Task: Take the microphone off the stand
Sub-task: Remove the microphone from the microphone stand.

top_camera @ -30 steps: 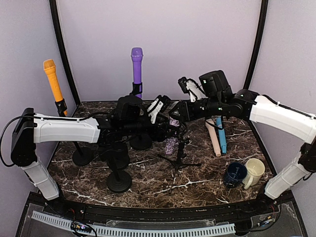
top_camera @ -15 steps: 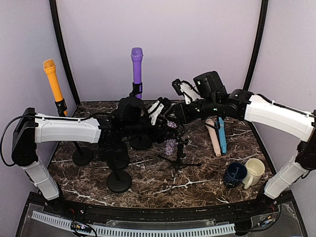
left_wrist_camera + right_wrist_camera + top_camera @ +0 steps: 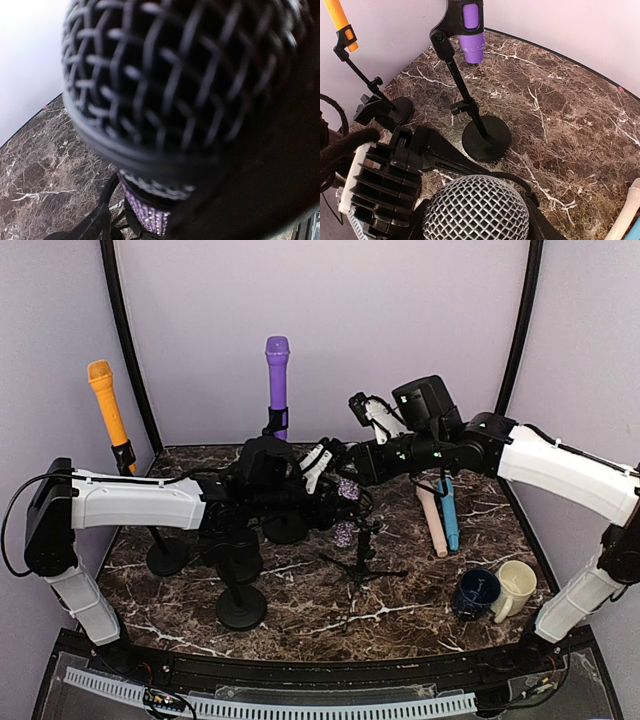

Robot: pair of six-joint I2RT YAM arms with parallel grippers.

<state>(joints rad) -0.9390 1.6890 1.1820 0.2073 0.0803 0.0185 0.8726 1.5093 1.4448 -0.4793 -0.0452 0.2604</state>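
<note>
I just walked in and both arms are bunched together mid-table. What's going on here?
Both arms meet at the glittery purple microphone, which appears to sit in its small tripod stand in the middle of the table. The left gripper and the right gripper crowd its top from either side; whether either one clamps it is hard to tell. An orange microphone and a plain purple microphone stand untouched at the back.

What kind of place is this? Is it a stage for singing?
Probably not a stage. It looks like a robot practice booth. Plain lilac walls close in a marble table, a left arm and a right arm work over it, and an orange microphone and a purple microphone sit in stands.
</note>
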